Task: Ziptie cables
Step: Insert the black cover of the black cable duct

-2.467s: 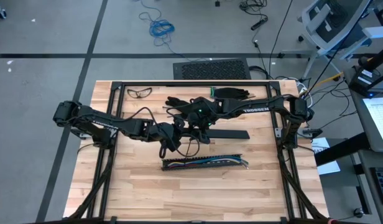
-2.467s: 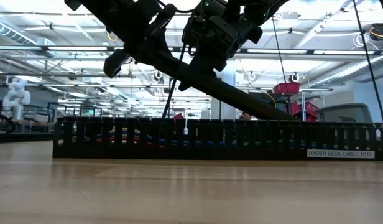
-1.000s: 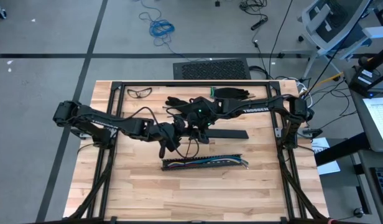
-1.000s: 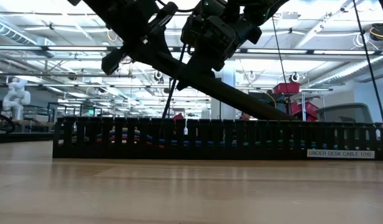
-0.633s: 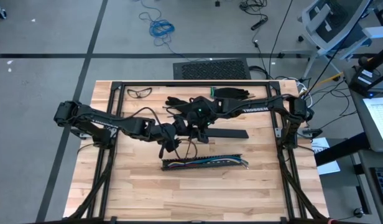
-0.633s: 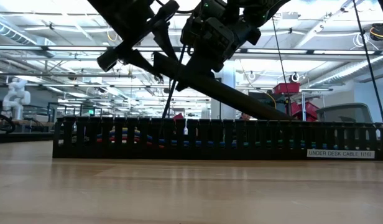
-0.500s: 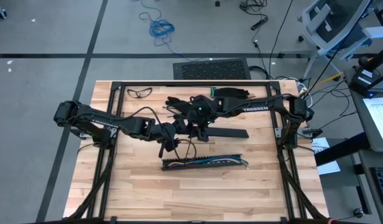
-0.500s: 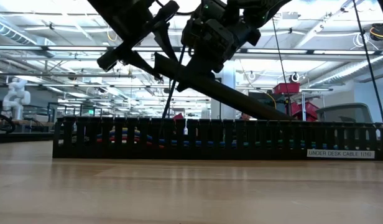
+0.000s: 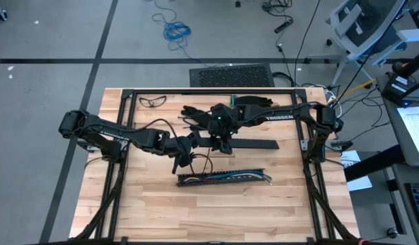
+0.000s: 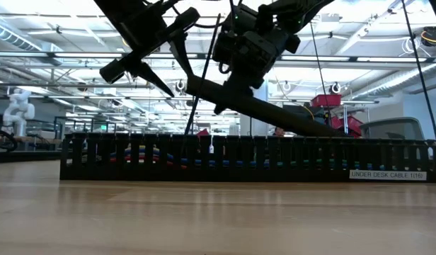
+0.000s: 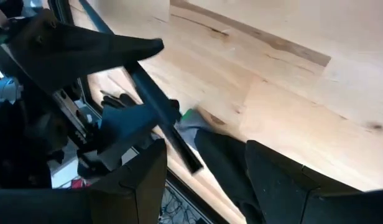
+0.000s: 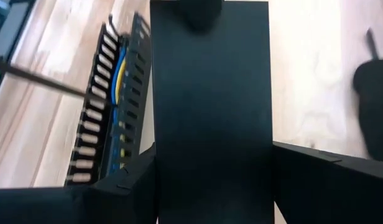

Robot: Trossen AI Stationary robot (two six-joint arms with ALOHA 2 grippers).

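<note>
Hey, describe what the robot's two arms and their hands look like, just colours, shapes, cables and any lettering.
Both arms are matte black, built from slim jointed segments. The right arm carries white TROSSEN lettering and a small green light near its wrist. Thin black cables loop beside the left arm. The left hand and the right hand each have two flat, dark, angular fingers.

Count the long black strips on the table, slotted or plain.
2: the slotted strip holding the cables lies nearer the table's front; the plain strip, in the right pincer, sits behind it.
</note>
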